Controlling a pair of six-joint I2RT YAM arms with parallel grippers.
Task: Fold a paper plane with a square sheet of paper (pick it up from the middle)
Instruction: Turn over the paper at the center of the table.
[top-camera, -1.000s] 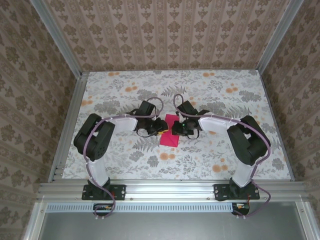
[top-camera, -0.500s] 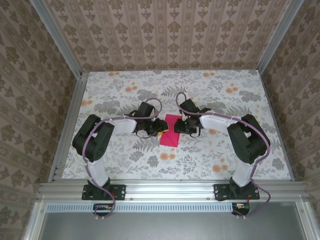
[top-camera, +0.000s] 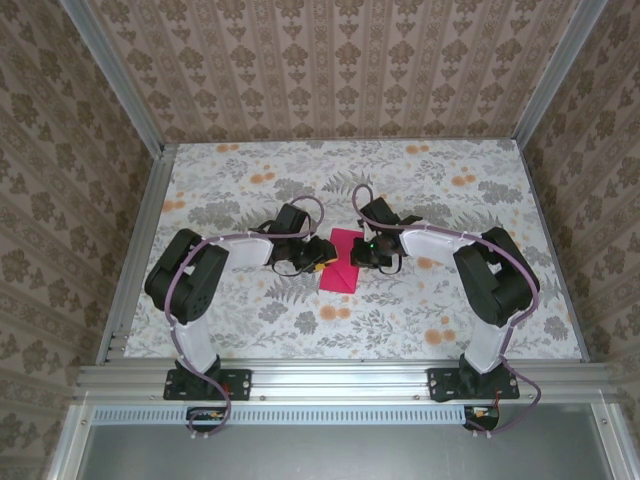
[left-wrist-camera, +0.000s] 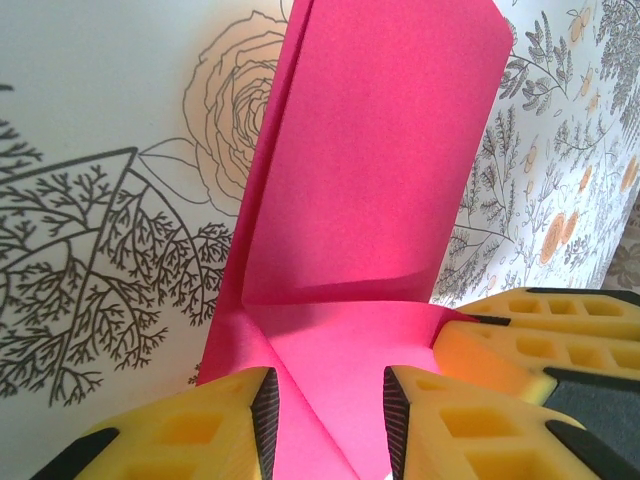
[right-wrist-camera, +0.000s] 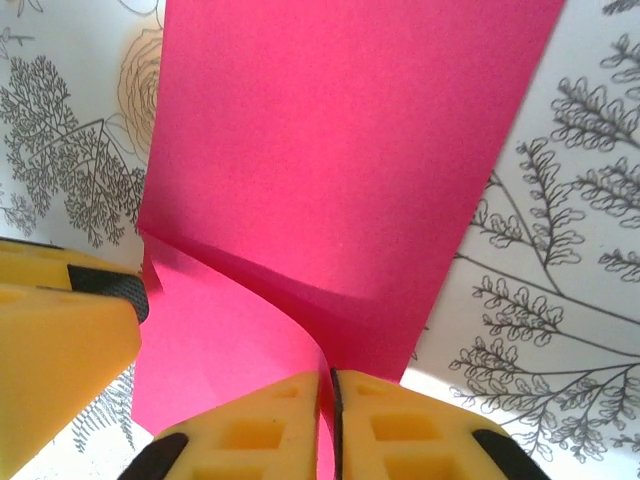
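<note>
Pink sheet (top-camera: 341, 264), partly folded, lies centrally on the desk (top-camera: 400, 320), between both tools. Left tool (left-wrist-camera: 325, 420): jaws apart over its creased end. Right tool (right-wrist-camera: 327, 390): closed, pinching a lifted edge of the sheet.

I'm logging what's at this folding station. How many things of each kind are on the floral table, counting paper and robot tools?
Bright magenta-pink paper sheet, partly folded: 1
Yellow-fingered two-finger tools: 2 (left tool, right tool)
Total: 3
</note>
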